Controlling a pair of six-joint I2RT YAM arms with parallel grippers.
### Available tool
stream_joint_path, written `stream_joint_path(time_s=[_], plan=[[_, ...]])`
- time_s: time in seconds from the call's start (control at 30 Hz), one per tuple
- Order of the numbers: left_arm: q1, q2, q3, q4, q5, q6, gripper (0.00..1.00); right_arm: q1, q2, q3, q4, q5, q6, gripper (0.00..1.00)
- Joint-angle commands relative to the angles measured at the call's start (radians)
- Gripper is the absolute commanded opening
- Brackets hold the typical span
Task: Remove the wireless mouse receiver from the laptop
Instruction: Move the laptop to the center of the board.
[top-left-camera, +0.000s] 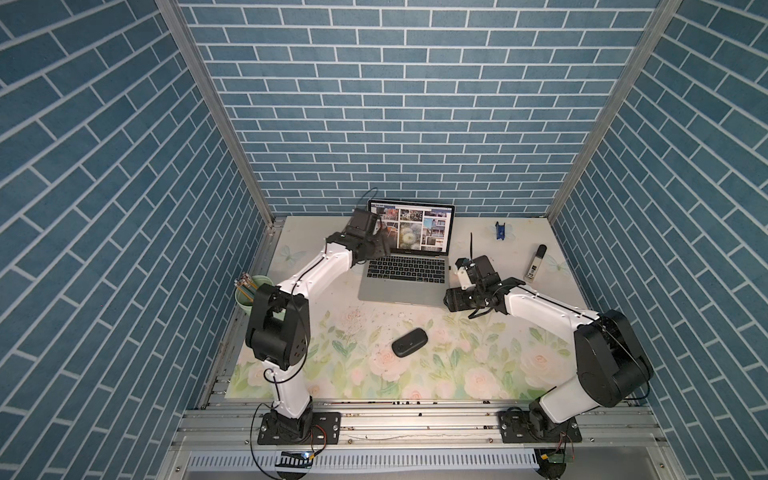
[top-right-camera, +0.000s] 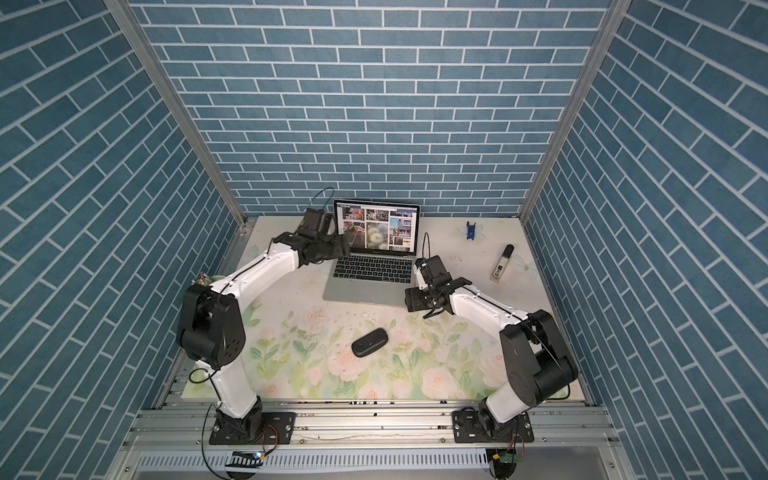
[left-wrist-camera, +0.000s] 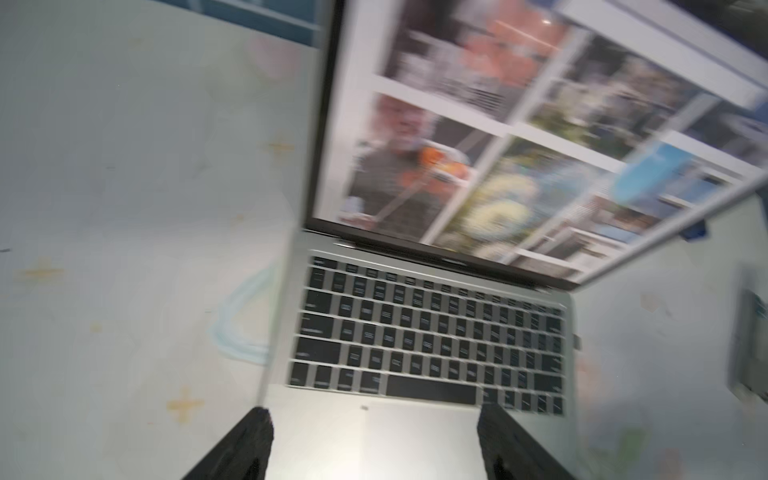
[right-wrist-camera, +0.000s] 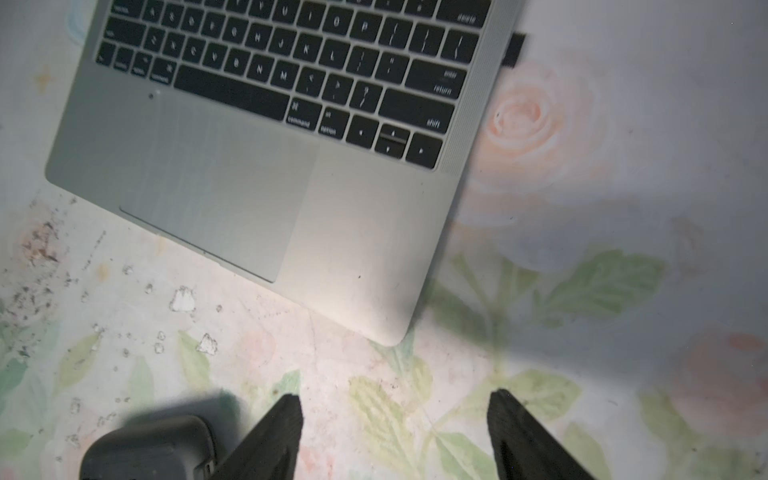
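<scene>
The silver-grey laptop (top-left-camera: 405, 286) stands open at the back middle of the floral mat, its screen showing a photo grid. The wireless mouse receiver (right-wrist-camera: 513, 50) is a tiny dark stub sticking out of the laptop's right edge, level with the upper key rows; it shows blurred as the receiver (left-wrist-camera: 577, 341) in the left wrist view. My left gripper (left-wrist-camera: 376, 419) hangs open over the laptop's left side, nothing between its fingers. My right gripper (right-wrist-camera: 395, 403) is open over bare mat just off the laptop's front right corner, well short of the receiver.
A flat black mouse (top-left-camera: 410, 348) lies on the mat in front of the laptop, close beside my right gripper. A black-capped white stick (top-left-camera: 535, 262) and a blue clip (top-left-camera: 500, 230) lie at the back right. A green pencil cup (top-left-camera: 247, 293) stands at the left edge.
</scene>
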Motion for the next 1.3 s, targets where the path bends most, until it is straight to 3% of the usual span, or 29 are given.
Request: stream_joint_path(time_s=[0.0, 0.2, 0.43, 0.57, 0.8, 1.03, 1.27], plan=[[0.057, 0.074, 0.003, 0.022, 0.038, 0.006, 0.83, -0.037, 0.003, 0.057, -0.013, -0.058, -0.031, 0.73], [0.089, 0.224, 0.069, 0.061, 0.051, 0.005, 0.81, -0.069, 0.094, 0.155, 0.003, -0.098, -0.049, 0.68], [0.094, 0.298, 0.054, 0.053, -0.042, -0.005, 0.81, -0.119, 0.203, 0.263, 0.017, -0.093, -0.042, 0.63], [0.102, 0.276, 0.002, 0.072, -0.054, -0.007, 0.81, -0.15, 0.276, 0.313, 0.026, -0.105, -0.033, 0.61], [0.103, 0.197, -0.133, 0.133, 0.053, -0.045, 0.8, -0.157, 0.418, 0.384, 0.052, -0.175, -0.014, 0.57], [0.09, 0.087, -0.306, 0.214, 0.177, -0.1, 0.8, -0.156, 0.466, 0.363, 0.113, -0.227, 0.031, 0.55], [0.031, 0.05, -0.341, 0.225, 0.227, -0.112, 0.8, -0.152, 0.475, 0.336, 0.144, -0.249, 0.052, 0.55]])
